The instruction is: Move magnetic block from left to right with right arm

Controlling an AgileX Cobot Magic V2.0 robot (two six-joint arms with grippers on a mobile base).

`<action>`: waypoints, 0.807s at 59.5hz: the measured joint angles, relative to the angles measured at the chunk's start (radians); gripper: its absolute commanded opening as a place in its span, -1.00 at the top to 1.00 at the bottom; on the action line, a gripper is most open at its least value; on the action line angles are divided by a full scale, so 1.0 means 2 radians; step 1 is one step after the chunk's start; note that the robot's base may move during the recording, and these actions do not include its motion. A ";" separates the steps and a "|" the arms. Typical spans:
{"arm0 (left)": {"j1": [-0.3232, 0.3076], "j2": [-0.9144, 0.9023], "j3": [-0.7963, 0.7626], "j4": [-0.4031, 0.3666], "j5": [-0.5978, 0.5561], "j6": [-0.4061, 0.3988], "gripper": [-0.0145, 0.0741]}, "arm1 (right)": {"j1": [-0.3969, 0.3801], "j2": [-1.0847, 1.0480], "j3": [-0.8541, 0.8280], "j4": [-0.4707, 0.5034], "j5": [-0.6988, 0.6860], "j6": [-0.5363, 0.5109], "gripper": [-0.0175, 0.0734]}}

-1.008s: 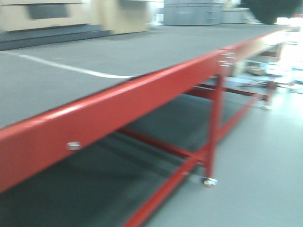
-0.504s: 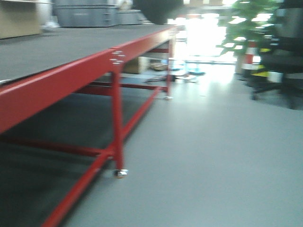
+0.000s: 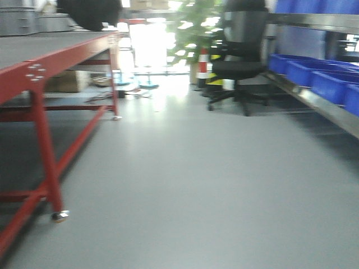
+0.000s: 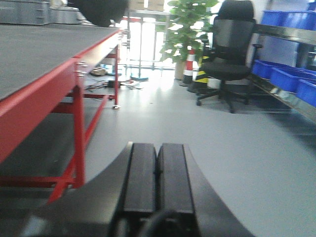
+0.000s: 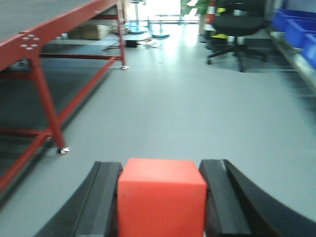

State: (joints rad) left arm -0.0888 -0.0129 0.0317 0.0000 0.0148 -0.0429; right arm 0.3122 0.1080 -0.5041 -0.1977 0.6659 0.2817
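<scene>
The magnetic block (image 5: 162, 197), a plain red cube, fills the bottom of the right wrist view, clamped between the two black fingers of my right gripper (image 5: 161, 170). That gripper is shut on it and held out over the grey floor. In the left wrist view my left gripper (image 4: 157, 153) is shut, its two black pads pressed together with nothing between them. Neither gripper nor the block shows in the front view.
A long red-framed table (image 3: 33, 73) with a dark grey top runs along the left. A black office chair (image 3: 238, 56) and a potted plant (image 3: 190, 28) stand at the back. Blue bins (image 3: 331, 84) on a shelf line the right. Grey floor (image 3: 196, 179) lies between.
The front view has swung to the right: the red table slid from the middle to the far left, and the chair, plant and blue bins came into view.
</scene>
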 measured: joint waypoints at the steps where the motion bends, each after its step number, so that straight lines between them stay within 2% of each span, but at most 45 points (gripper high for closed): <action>1: 0.000 0.000 0.000 0.000 0.000 0.000 0.94 | 0.000 0.000 0.000 0.000 0.000 0.000 0.14; 48: 0.000 0.000 0.000 0.000 0.000 0.000 0.94 | 0.000 -0.001 0.000 0.000 0.002 0.000 0.14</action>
State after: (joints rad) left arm -0.0888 -0.0129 0.0317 0.0000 0.0148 -0.0429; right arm 0.3122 0.1056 -0.5041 -0.1977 0.6694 0.2817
